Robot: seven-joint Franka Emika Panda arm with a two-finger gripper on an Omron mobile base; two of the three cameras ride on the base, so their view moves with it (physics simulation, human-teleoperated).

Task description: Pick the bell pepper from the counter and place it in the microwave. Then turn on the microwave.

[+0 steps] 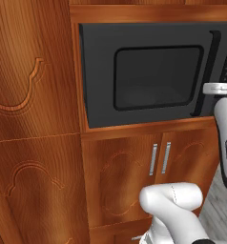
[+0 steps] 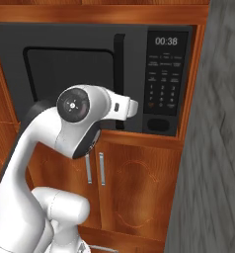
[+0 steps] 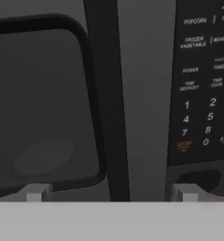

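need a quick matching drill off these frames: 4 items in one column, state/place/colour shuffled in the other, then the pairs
Things:
1. microwave door
2. gripper
3. clock display
4. cabinet handles

Descriptions:
A. silver, upright, side by side below the microwave
B. reads 00:38
C. shut, dark window
D. open, one finger on each side of the door handle

Pairs: 1-C, 2-D, 3-B, 4-A
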